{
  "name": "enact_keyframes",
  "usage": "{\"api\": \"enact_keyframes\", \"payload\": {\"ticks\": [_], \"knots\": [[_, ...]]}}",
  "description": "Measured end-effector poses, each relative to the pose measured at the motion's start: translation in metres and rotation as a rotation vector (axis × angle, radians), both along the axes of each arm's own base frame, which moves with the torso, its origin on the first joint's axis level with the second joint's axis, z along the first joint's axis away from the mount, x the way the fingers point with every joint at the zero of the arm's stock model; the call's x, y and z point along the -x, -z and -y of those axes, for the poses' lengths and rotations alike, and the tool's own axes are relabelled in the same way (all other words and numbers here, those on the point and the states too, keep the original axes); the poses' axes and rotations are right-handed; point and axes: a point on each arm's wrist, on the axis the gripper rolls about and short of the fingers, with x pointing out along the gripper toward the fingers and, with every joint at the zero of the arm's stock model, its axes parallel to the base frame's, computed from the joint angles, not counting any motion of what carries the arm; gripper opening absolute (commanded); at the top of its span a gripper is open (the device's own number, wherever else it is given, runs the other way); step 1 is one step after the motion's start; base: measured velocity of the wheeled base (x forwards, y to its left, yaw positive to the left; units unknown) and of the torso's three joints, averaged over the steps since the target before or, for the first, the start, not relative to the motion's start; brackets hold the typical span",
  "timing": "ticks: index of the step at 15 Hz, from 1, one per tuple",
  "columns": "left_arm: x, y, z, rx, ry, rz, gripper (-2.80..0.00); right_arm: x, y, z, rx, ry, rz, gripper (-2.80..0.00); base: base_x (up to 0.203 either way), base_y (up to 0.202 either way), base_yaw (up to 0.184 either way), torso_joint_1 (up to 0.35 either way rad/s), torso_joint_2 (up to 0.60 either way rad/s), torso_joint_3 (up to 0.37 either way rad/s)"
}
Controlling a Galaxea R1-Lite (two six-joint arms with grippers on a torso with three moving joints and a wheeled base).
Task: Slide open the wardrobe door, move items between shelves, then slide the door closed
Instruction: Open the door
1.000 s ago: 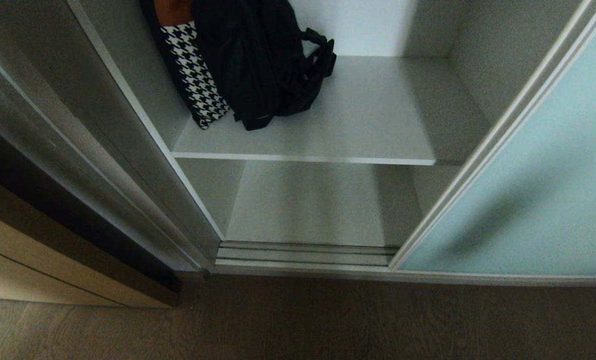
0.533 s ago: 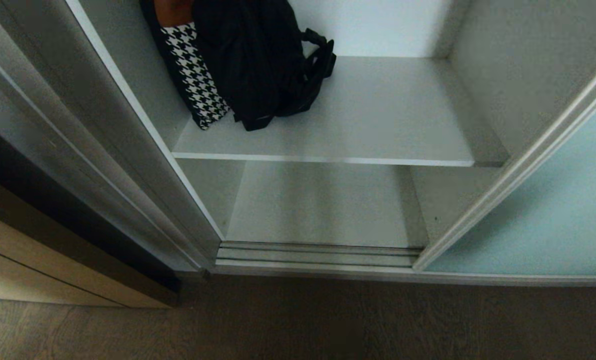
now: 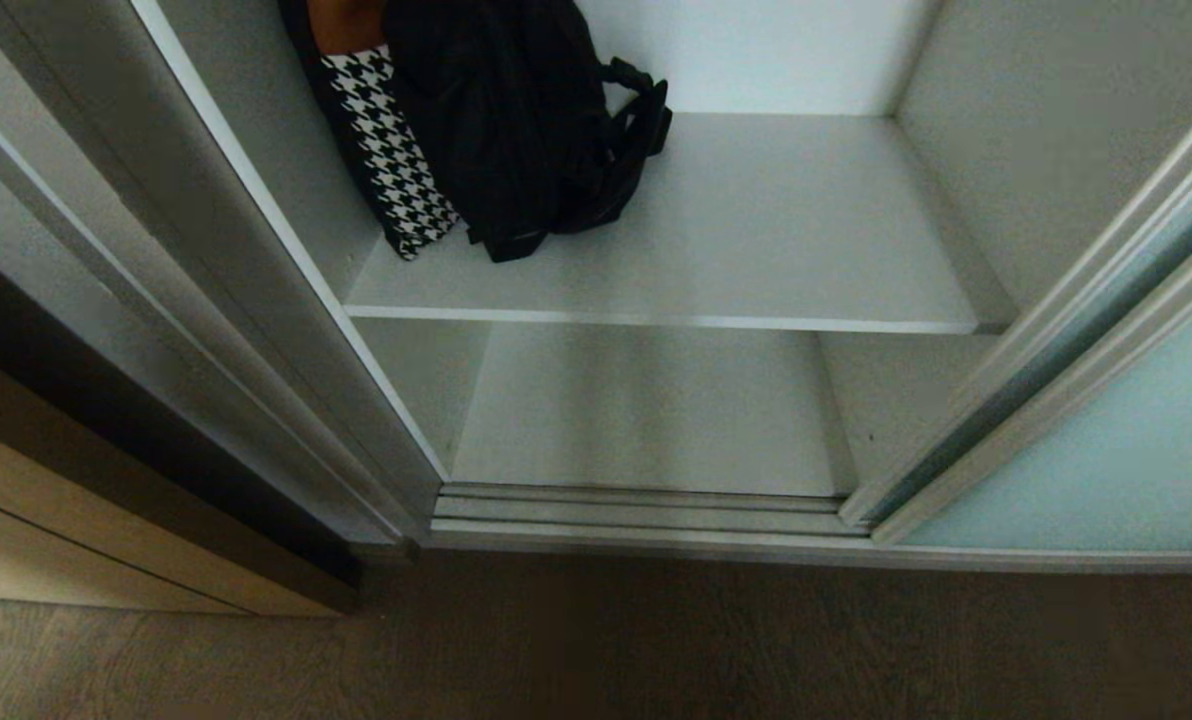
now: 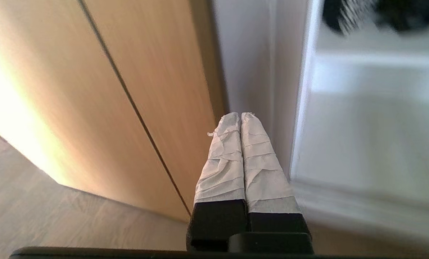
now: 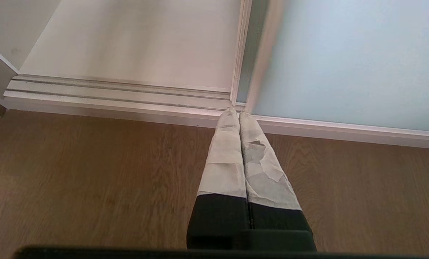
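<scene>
The left gripper [image 4: 240,117] had its taped fingers [image 4: 223,162] pressed together, holding nothing, low in the middle of the left wrist frame. Beyond the tips rose a tan wooden cabinet front [image 4: 128,90], filling the left half of that frame, with the wardrobe's grey side wall [image 4: 257,72] beside it toward the right.

The right gripper [image 5: 235,113] likewise had its fingers [image 5: 224,158] closed tight and empty, low in the middle of the right wrist frame, above the brown wood floor [image 5: 74,172]. Its tips pointed at the ribbed floor track [image 5: 110,93].

In the head view, neither arm appeared. The sliding wardrobe door [image 3: 1106,470] stood at the right edge, leaving the opening clear. At upper left of centre, the houndstooth piece [image 3: 396,180] and the black cloth [image 3: 506,120] leaned together on the upper shelf [image 3: 756,260]. The lower shelf [image 3: 646,410] lay in the middle of the frame.
</scene>
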Motion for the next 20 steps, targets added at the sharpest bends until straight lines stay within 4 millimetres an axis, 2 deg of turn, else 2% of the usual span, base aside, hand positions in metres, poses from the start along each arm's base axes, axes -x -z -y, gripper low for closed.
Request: {"api": "enact_keyframes", "payload": {"ticks": [2, 4, 7, 20], "knots": [[0.006, 0.018, 0.001, 0.003, 0.045, -0.06, -2.8, 0.0, 0.0, 0.0, 0.0, 0.0, 0.0, -2.8, 0.0, 0.0, 0.0, 0.0, 0.0, 0.0], [0.007, 0.035, 0.004, 0.021, 0.168, -0.16, -2.8, 0.0, 0.0, 0.0, 0.0, 0.0, 0.0, -2.8, 0.0, 0.0, 0.0, 0.0, 0.0, 0.0], [0.008, 0.052, 0.008, 0.027, 0.313, -0.315, -2.8, 0.0, 0.0, 0.0, 0.0, 0.0, 0.0, -2.8, 0.0, 0.0, 0.0, 0.0, 0.0, 0.0], [0.008, 0.052, 0.007, 0.075, 0.306, -0.283, -2.8, 0.0, 0.0, 0.0, 0.0, 0.0, 0.0, -2.8, 0.0, 0.0, 0.0, 0.0, 0.0, 0.0]]}}
